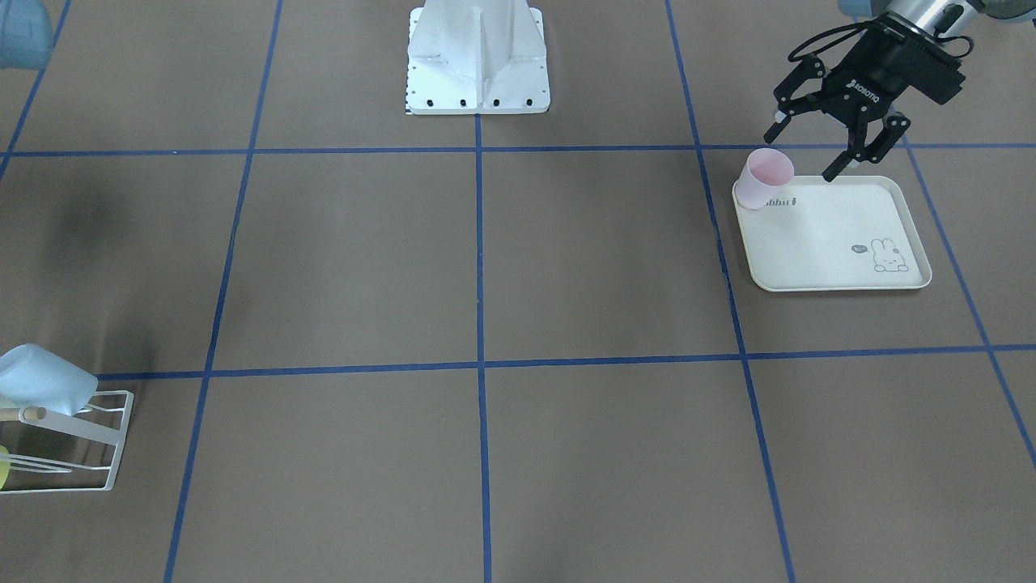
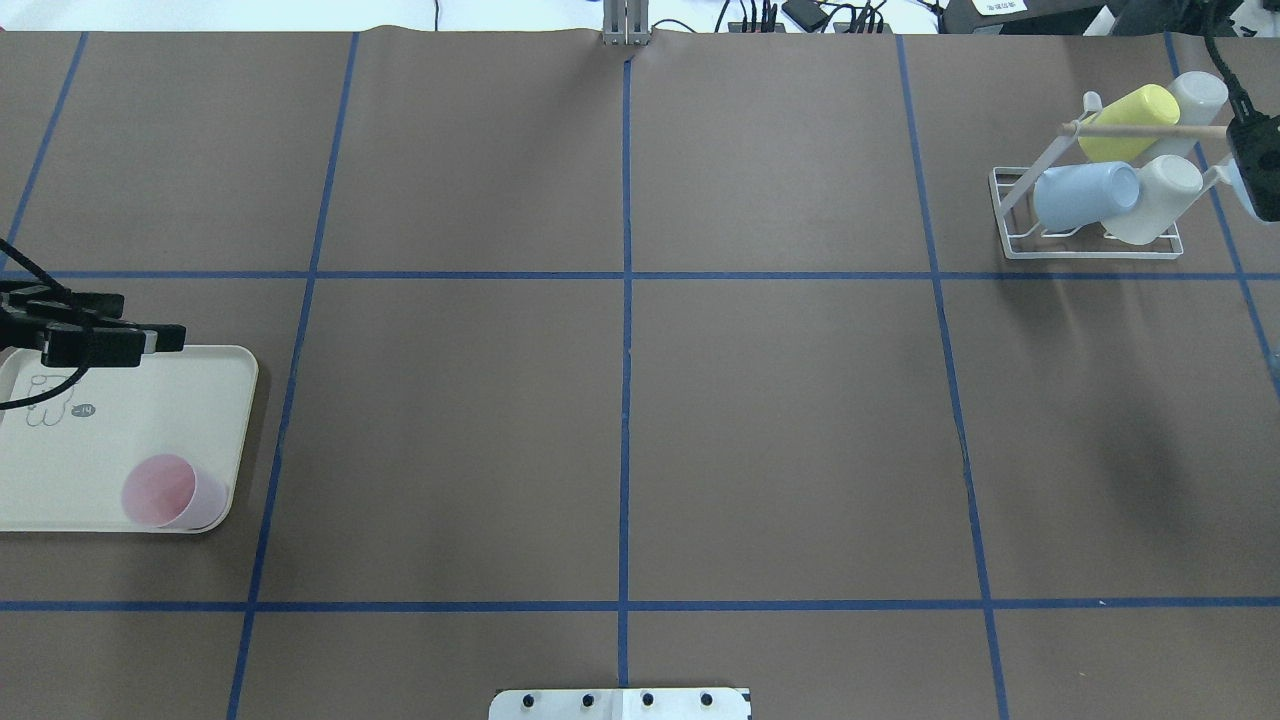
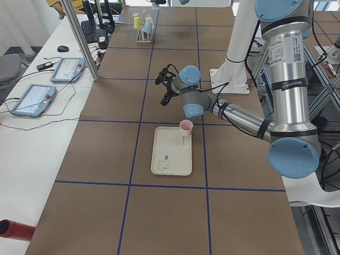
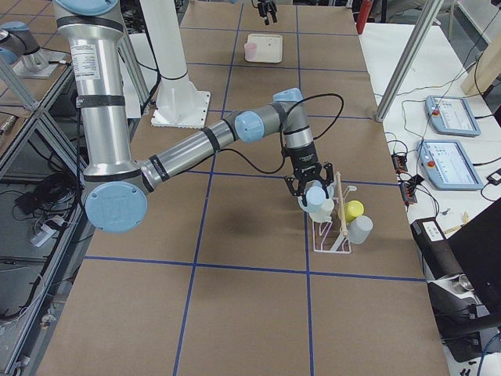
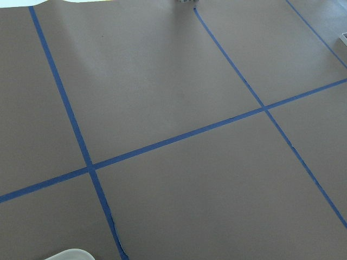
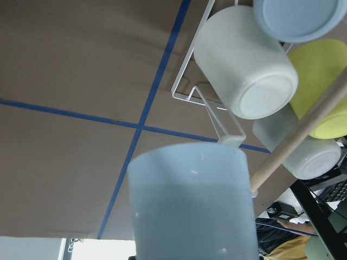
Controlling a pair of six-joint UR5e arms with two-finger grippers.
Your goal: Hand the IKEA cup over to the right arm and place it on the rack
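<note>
Pink cup: The small pink plastic cup (image 2: 170, 492) stands the right way up in the tray corner nearest the robot. Nothing touches it.
Tray: The flat cream tray with a rabbit drawing (image 2: 150, 400) lies on the brown paper table with blue tape lines (image 2: 620, 440), on the robot's left side. Only the pink plastic cup is on it.
Left claw: The black left gripper (image 1: 804, 151) hangs high over the tray. Its two fingers are spread wide and hold nothing.
Right arm: The silver-grey right arm with pale blue caps (image 4: 196, 145) reaches out to the far right part of the table.
Right claw: The black right gripper (image 4: 313, 194) is up beside the rack. A pale blue plastic cup (image 6: 190, 206) fills its own camera, very close, so I think this cup sits between the fingers. The fingers do not show there, so I cannot tell if they squeeze it or not.
Rack: The small white wire rack with a wooden stick (image 2: 1090, 255) stands far off on the right. Four cups lean on it: a yellow cup (image 2: 1130, 122), a second blue cup (image 2: 1085, 195) and two white cups (image 2: 1155, 200).
Done: Four cups are on the rack. The pale blue plastic cup is over on the right arm's side.
Left to do: I think the pale blue plastic cup is not set on the rack yet. The pink plastic cup is not picked up yet. It needs a grab, a pass to the right gripper, then a spot on the rack.
</note>
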